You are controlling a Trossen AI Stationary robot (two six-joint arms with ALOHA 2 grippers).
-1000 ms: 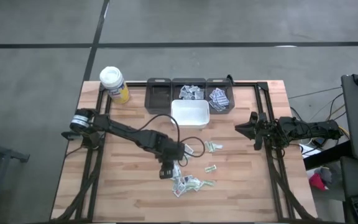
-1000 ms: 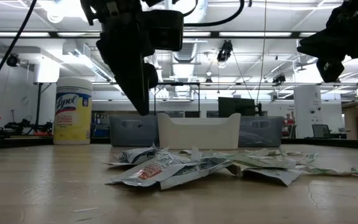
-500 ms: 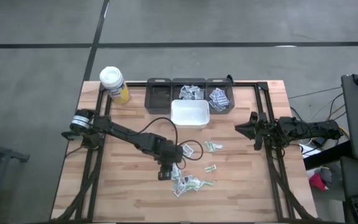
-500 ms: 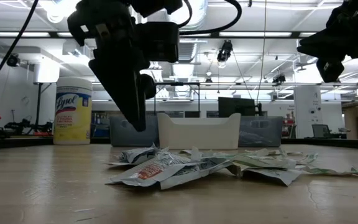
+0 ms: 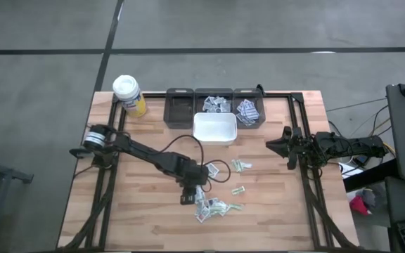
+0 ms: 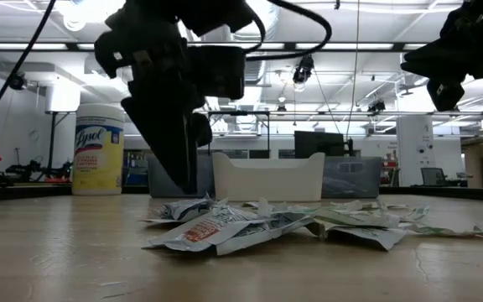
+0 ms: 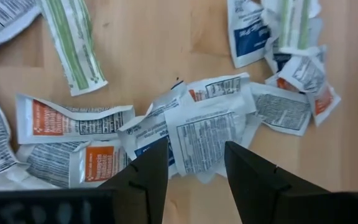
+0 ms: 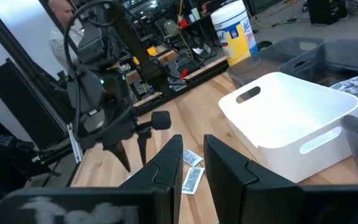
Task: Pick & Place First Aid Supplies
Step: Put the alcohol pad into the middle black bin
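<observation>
Wooden planks make up the table (image 5: pixel 139 218), and behind it we see a workshop with ceiling lights and benches. Along the far edge we count three dark bins (image 5: pixel 214 107); the middle and right ones hold packets, and a white tub (image 5: pixel 214 128) sits just in front of the middle one. At the far left corner stands a yellow bottle (image 5: pixel 129 95) with a white lid.

We find the packets (image 5: pixel 213 206) mostly heaped near the table's middle, overlapping one another, white-grey with orange, blue and green print. A few more packets (image 5: pixel 241 166) lie apart between the heap and the tub, and one lies alone to the right of the heap (image 5: pixel 238 190).

Our left gripper (image 7: pixel 195 180) hangs right over the heap, pointing down. Its fingers (image 7: pixel 248 180) stand spread, with a printed packet (image 7: pixel 205 134) showing in the gap between them. In the low view the fingertips (image 6: pixel 183 164) are above the pile, not touching it, and nothing is gripped.

Our right gripper (image 5: pixel 278 145) waits at the right side of the table, raised well above it and well apart from the heap. Its fingers (image 8: pixel 225 165) stand close together with a narrow gap, and we see nothing between them.
</observation>
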